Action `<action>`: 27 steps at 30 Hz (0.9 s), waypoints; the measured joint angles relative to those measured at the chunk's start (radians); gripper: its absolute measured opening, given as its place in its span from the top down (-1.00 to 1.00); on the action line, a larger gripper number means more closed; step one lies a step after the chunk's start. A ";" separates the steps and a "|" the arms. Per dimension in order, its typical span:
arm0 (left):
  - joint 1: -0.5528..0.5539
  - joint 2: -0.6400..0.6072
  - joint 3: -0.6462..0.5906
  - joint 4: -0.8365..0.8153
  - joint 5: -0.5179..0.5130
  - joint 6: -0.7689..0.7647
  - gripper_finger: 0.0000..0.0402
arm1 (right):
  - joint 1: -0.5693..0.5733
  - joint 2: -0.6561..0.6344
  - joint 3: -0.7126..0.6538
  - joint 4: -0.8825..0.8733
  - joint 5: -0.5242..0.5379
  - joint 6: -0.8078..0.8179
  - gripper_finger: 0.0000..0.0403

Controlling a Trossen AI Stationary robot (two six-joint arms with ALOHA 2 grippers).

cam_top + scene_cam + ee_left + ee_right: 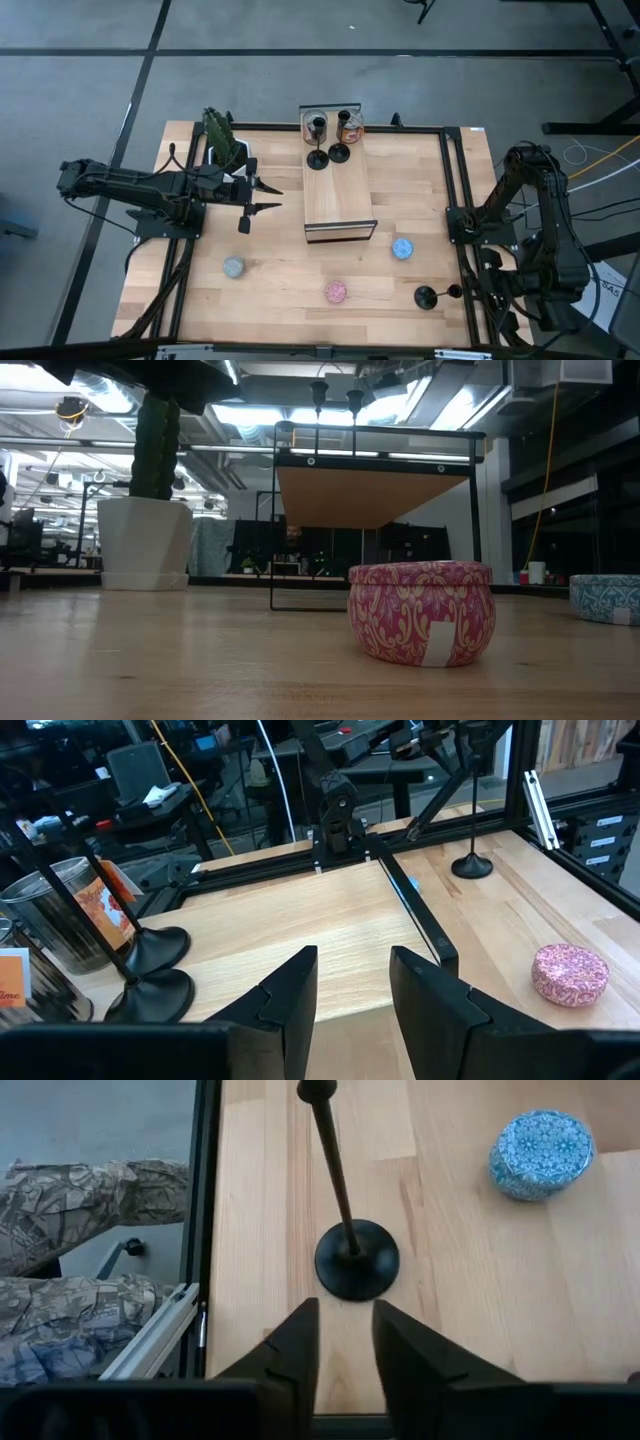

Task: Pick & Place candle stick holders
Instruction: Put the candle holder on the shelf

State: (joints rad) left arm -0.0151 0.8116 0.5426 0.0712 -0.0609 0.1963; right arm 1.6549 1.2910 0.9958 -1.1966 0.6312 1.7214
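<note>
Two black candle stick holders (317, 158) (340, 152) stand on their round bases at the far end of a raised wooden shelf (340, 205). They also show in the left wrist view (150, 952) (150, 996). A third holder (427, 296) stands upright on the table at the near right, and its base (357, 1260) lies just ahead of my right gripper (345, 1325), which is open and empty. My left gripper (266, 197) is open and empty, left of the shelf; its fingers (350, 990) point toward the table's right.
Two shiny tins (314, 122) (350, 125) stand behind the holders on the shelf. A grey tin (233, 267), a pink tin (336, 291) and a blue tin (402, 248) sit on the table. A potted cactus (222, 140) stands at the far left. A person's camouflage-clad legs (90, 1200) show beyond the near edge.
</note>
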 joint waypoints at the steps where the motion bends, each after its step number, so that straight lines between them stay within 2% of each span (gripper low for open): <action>1: 0.000 0.000 0.000 0.000 0.000 0.000 0.39 | -0.003 0.000 0.000 0.001 0.000 0.000 0.44; 6: 0.000 0.000 0.000 0.000 0.000 0.000 0.38 | -0.027 0.000 -0.001 0.011 0.022 -0.053 0.10; 10: 0.000 0.000 0.000 0.000 0.000 0.000 0.39 | -0.067 0.007 -0.005 0.011 0.038 -0.105 -0.04; 18: 0.000 0.000 0.000 0.007 0.000 0.000 0.39 | -0.185 0.007 -0.005 0.044 0.031 -0.266 -0.03; 27: 0.000 0.000 0.000 0.006 0.000 0.000 0.38 | -0.239 0.007 -0.005 0.144 0.003 -0.421 -0.02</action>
State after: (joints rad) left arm -0.0151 0.8116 0.5430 0.0772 -0.0611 0.1963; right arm 1.4158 1.2980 0.9909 -1.0525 0.6346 1.3006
